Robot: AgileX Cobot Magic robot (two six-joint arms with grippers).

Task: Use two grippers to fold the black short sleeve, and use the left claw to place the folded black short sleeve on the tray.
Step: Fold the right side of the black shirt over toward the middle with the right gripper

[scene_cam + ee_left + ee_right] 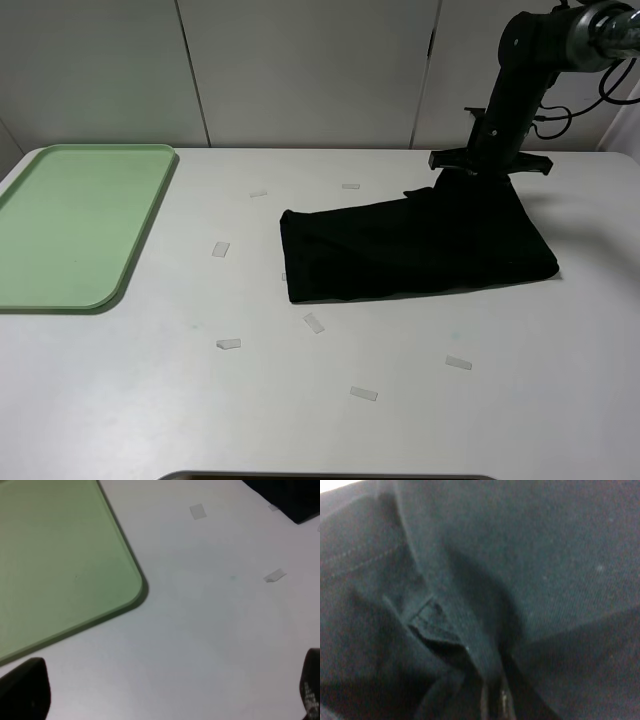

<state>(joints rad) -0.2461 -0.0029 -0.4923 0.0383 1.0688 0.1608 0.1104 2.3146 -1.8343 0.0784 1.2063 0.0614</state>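
Arm (512,95) slants steeply down near desk's (400,430) far edge; I read right claw (495,702) clamped on shirt (420,250), left claw (167,692) spread wide.

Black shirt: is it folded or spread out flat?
Folded. The black shirt lies as a narrow doubled band, no sleeves or letters showing, its far edge pinched up by the right tool.

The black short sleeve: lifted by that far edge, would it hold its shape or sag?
Probably sag: the black short sleeve tents limply up to the right gripper, with the fabric bunching there. It is likely light, since one pinch raises its edge. On the smooth table it may slide and would not roll.
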